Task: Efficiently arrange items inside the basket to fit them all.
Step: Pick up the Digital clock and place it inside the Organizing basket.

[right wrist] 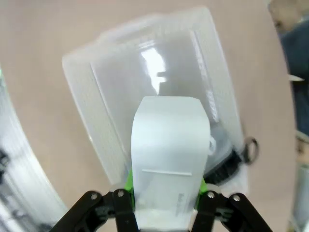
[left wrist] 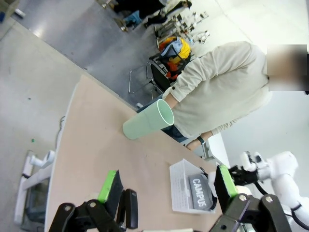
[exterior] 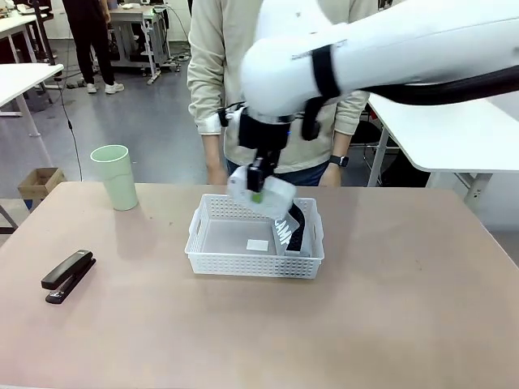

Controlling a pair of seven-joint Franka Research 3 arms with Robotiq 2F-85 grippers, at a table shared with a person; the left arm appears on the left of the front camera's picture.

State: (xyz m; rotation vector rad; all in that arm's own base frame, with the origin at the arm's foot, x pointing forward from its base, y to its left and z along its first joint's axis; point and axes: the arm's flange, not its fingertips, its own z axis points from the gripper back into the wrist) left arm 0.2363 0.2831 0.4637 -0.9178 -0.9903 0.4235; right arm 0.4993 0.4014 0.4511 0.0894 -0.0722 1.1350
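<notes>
The basket [exterior: 254,266] stands on the table [exterior: 405,308], near its middle. Inside the basket, the pouch [exterior: 293,229] stands on edge against the right end wall. The box [exterior: 272,197] hangs tilted in the right gripper [exterior: 257,193] above the basket's far rim, over the right half and just above the pouch's upper edge; whether box and pouch touch cannot be told. The cup [exterior: 113,177] stands upright well to the left of the basket and farther back than its far rim. The stapler [exterior: 68,275] lies well to the left of the basket, about level with its near wall. A person [exterior: 219,49] stands directly behind the basket, at the table's far edge.
</notes>
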